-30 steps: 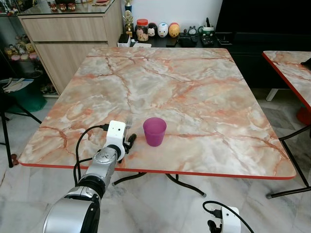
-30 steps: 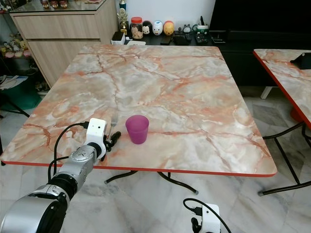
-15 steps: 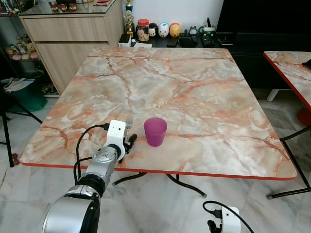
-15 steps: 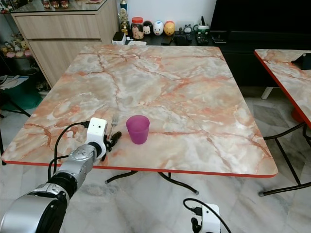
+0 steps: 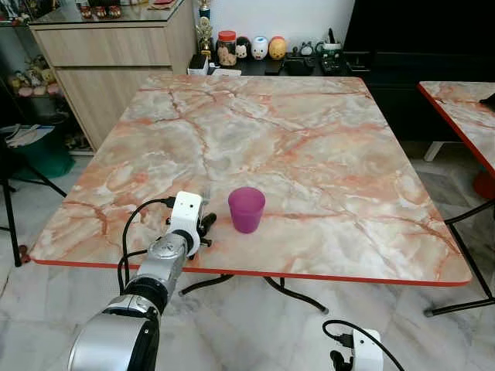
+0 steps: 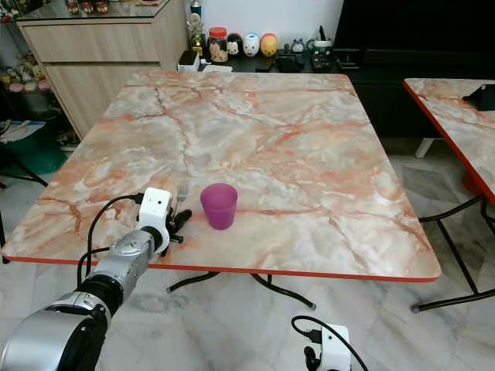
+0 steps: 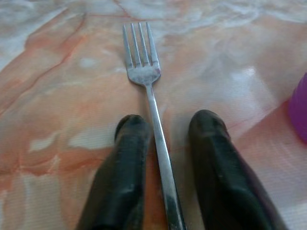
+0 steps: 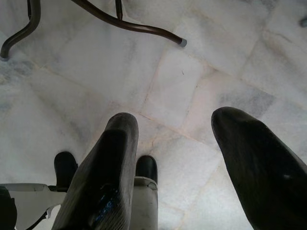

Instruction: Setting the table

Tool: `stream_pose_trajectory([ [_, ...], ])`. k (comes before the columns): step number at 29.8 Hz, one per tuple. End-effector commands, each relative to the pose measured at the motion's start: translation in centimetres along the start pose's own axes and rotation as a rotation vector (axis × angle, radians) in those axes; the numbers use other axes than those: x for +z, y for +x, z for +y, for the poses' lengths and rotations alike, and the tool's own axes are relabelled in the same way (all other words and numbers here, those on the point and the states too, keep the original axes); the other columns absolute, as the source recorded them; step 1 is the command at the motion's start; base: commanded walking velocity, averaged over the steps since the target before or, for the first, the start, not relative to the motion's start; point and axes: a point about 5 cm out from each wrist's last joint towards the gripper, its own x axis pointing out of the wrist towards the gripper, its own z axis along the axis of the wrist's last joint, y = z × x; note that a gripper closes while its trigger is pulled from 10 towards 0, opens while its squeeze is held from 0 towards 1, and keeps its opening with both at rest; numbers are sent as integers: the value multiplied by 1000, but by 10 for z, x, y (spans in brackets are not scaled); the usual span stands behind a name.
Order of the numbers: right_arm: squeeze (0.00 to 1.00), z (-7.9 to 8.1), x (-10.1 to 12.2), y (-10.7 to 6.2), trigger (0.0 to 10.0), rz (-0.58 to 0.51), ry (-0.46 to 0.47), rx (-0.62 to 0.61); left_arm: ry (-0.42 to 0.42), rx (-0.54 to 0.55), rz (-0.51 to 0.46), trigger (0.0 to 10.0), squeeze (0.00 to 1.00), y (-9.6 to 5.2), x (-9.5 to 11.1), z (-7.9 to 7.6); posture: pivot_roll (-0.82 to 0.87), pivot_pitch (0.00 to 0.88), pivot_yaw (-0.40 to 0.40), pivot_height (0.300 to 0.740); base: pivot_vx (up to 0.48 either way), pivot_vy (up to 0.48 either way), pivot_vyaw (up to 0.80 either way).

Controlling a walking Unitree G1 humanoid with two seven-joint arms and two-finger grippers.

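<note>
Two parted fingers [image 7: 127, 177] of left hand [image 7: 165, 129] astride flat fork [image 7: 144, 76], beside purple cup [image 5: 247, 209].

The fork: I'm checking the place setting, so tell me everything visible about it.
The fork is silvery metal with four tines and a slim straight handle. It lies flat on the marble-patterned table near the front edge, left of the purple cup, tines pointing away from the robot. The left gripper is open, its fingers either side of the handle.

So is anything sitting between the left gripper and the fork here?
Nothing visible. In the left wrist view the fork lies flat on the marble table with its handle running between the left gripper's open fingers. The purple cup stands off to the side, clear of the fork.
</note>
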Motion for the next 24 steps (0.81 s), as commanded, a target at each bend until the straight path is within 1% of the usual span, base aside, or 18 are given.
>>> stream_pose_trajectory([
  [1, 0, 0, -2, 0, 10000, 9, 0, 1, -10, -9, 109, 0, 0, -5, -24, -2, 41, 0, -9, 740, 0, 0, 0],
  [18, 0, -1, -2, 0, 10000, 10, -4, 3, -7, 8, 103, 0, 0, -5, -25, 1, 44, 0, -11, 740, 0, 0, 0],
  [24, 0, -1, -2, 0, 10000, 10, -4, 2, 12, 33, 88, 0, 0, -6, -23, 3, 45, 0, -12, 740, 0, 0, 0],
])
